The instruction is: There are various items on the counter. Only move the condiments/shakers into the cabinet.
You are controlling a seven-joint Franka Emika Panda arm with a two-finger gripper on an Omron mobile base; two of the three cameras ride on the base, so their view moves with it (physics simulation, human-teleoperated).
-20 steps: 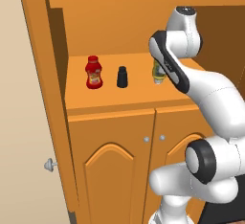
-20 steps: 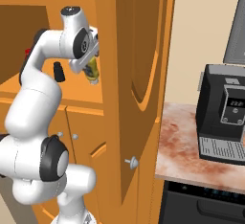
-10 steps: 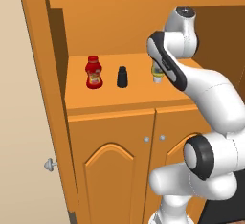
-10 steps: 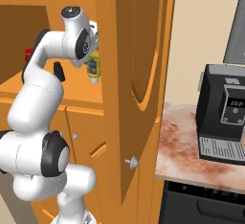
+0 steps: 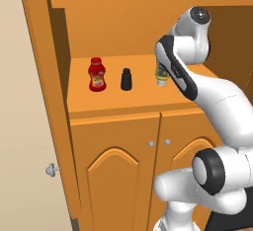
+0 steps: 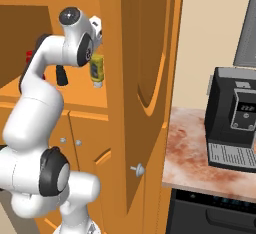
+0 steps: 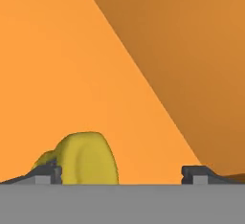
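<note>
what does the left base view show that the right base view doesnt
Left base view alone: the whole red ketchup bottle and the black shaker standing apart on the cabinet shelf, clear of the arm. Right base view alone: the black coffee machine on the reddish counter, and the open cabinet door edge-on. Both: the yellow mustard bottle, cap down beside the arm's upper link, plus the lower cabinet doors with silver knobs.
</note>
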